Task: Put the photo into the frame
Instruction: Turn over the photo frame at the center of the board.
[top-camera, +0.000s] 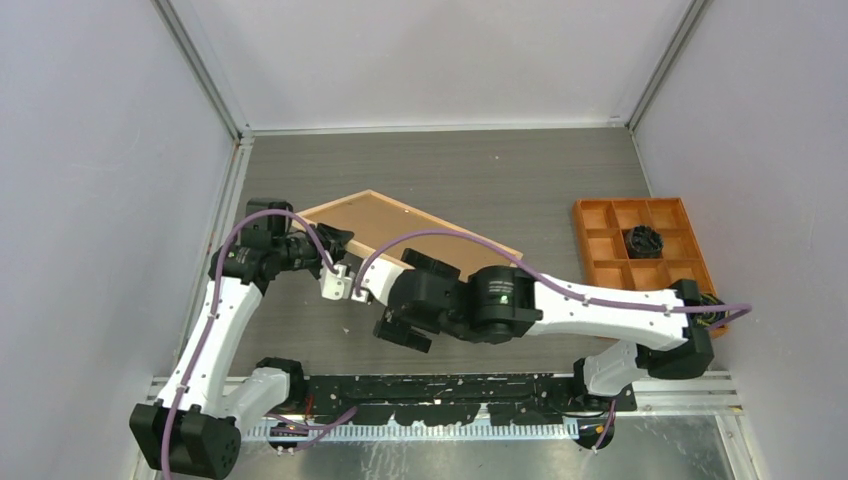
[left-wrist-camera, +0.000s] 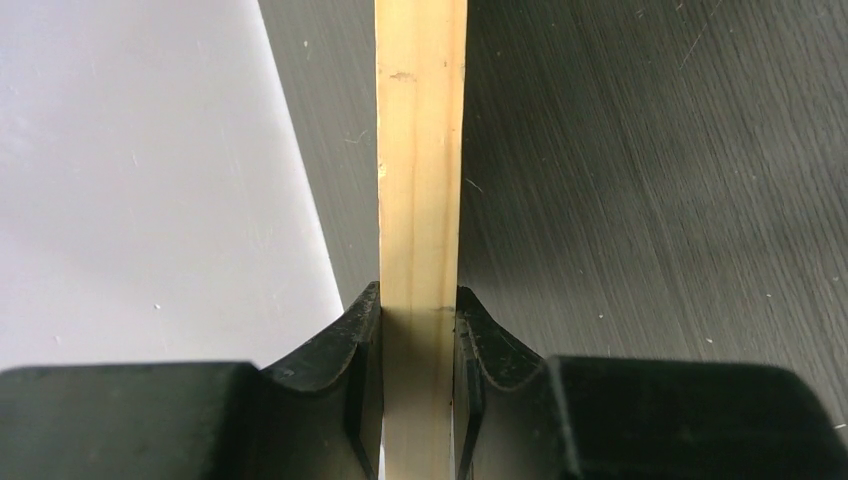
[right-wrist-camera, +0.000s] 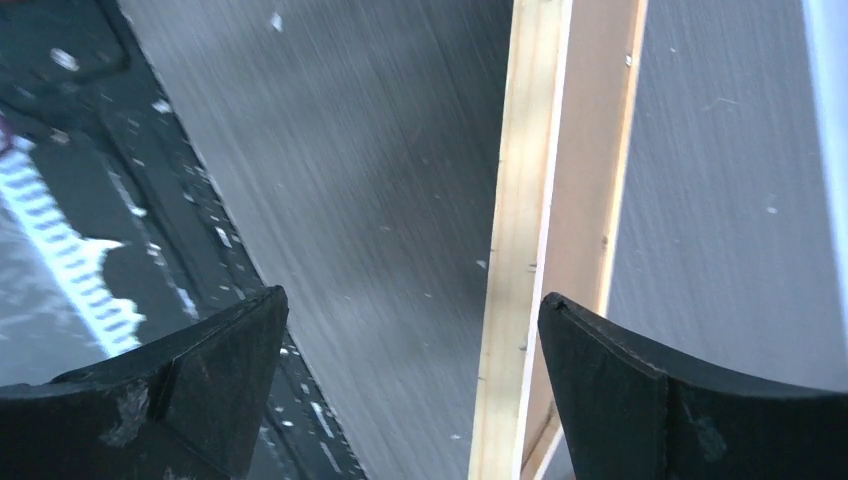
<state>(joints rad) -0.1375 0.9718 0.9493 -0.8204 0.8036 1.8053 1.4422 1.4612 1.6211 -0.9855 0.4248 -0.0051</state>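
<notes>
Fingers of the left gripper are clamped on a light-wood edge of the frame, one pad on each face, and the strip runs straight out from between them. Beyond those fingertips lies the dark grey wood-grain table, with a pale, plain wall rising on one side. The right gripper is spread wide, its fingers well apart. The same edge of the frame passes between them, close to the finger on the right of that wrist view; whether it touches cannot be told. From above, the brown board back of the photo fills the frame's border just beyond both grippers, with no printed side showing. Well apart from both sets of fingers, by the right-hand wall, sits an orange compartment tray with a small black object in one cell. Behind the fingers, a black rail lines the table's near edge.
</notes>
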